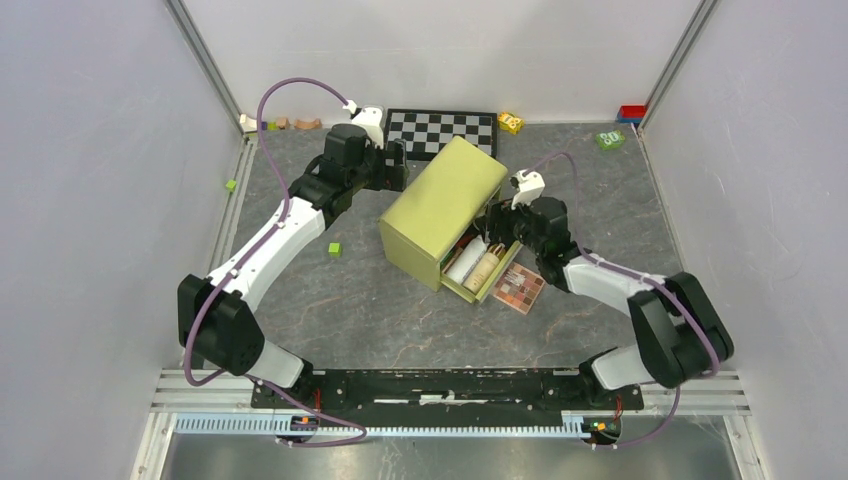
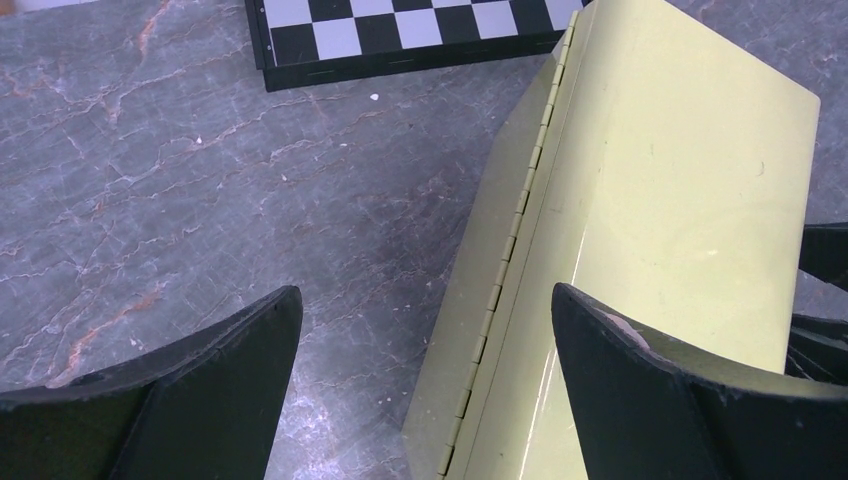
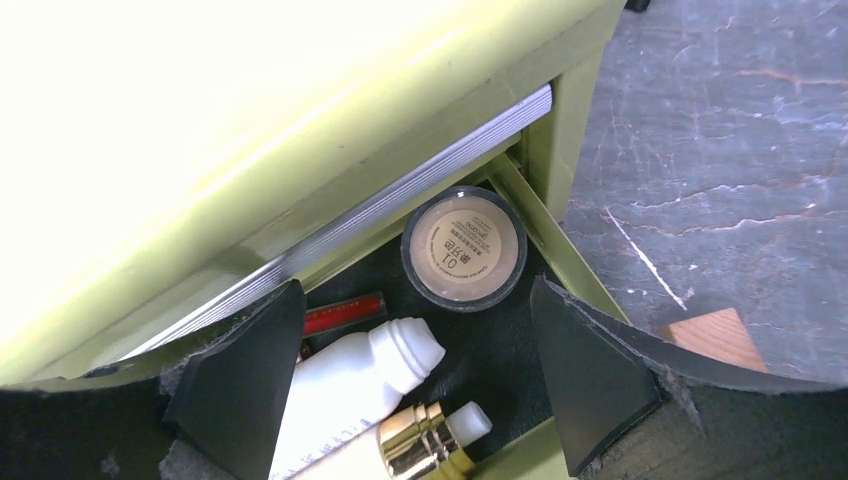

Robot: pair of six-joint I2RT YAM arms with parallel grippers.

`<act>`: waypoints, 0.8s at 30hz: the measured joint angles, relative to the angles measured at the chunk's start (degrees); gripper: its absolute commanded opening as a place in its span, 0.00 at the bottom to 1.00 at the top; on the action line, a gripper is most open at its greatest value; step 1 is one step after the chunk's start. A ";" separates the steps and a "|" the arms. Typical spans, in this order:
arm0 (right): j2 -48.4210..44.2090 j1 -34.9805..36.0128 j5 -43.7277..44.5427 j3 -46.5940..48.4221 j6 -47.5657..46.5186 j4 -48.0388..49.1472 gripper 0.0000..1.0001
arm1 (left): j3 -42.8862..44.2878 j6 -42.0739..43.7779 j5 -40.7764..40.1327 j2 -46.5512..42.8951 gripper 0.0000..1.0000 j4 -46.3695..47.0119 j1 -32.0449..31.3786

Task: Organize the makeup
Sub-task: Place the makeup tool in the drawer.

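White bottle (image 3: 335, 395) lies flat, cap apparently toward compact (image 3: 464, 247).

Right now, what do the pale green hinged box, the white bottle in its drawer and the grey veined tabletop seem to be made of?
Pale green hinged box: probably painted wood or board, satin; soft sheen, metal-looking strip hinge. White bottle: likely plastic, smooth; even opaque colour, soft highlights. Grey veined tabletop: marble look, matte; real stone or printed surface, I cannot tell.
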 measured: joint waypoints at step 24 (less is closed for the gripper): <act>-29.38 0.11 24.22 -6.38 12.57 -38.05 0.98 | 3.23 -0.02 0.98 1.84 1.00 -3.43 0.00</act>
